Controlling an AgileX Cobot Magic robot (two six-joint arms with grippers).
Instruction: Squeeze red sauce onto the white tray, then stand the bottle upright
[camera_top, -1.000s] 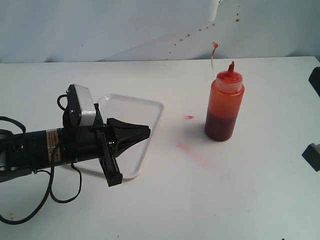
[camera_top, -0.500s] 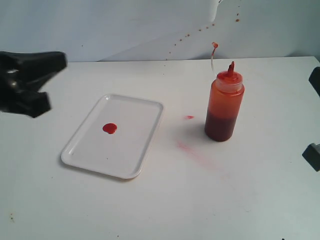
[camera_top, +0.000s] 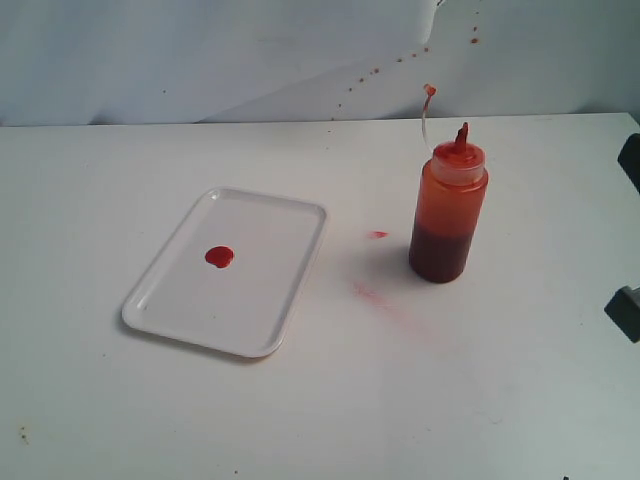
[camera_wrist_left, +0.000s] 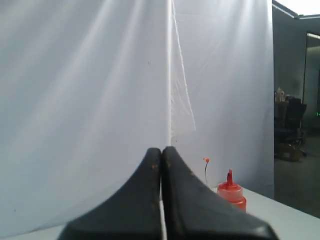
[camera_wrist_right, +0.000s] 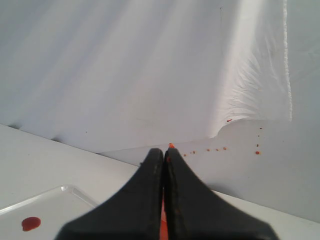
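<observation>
The white tabletop (camera_top: 520, 400) carries a white tray (camera_top: 262, 295) lying flat towards the left of the exterior view, and a bottle (camera_top: 447, 215) standing upright, well apart to its right. Between them, faint red smears (camera_top: 384, 299) mark the bare surface near the bottle's base.

The flat rectangular white plastic tray (camera_top: 262, 305) is lying on the white table (camera_top: 480, 390) at the left of the exterior view, and the small round blob of red sauce (camera_top: 219, 257) is sitting in it near its middle. The translucent orange-red cylindrical plastic squeeze bottle (camera_top: 447, 215) is standing upright on the table well apart to the tray's right, with faint reddish smears (camera_top: 383, 299) lying on the table between them. The white cloth backdrop (camera_top: 200, 60) is hanging behind the table.
</observation>
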